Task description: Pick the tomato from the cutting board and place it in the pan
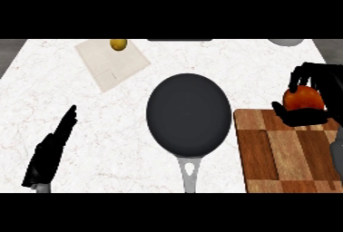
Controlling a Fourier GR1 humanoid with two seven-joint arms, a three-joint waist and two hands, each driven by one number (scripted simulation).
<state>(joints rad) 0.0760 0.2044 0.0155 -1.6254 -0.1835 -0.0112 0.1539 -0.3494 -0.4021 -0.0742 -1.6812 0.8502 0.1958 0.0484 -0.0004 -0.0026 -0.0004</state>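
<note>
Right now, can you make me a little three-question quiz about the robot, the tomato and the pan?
1. True or false: the tomato is already lying in the pan.
2. Which robot hand is curled round the tomato? A) the left robot hand B) the right robot hand
3. Fill in the missing word: the wooden cutting board lies to the ____ of the pan, as the robot sees it.

Key
1. False. The tomato is in the right robot hand at the far end of the cutting board, and nothing lies in the pan.
2. B. The left robot hand hovers open above the counter.
3. Right.
</note>
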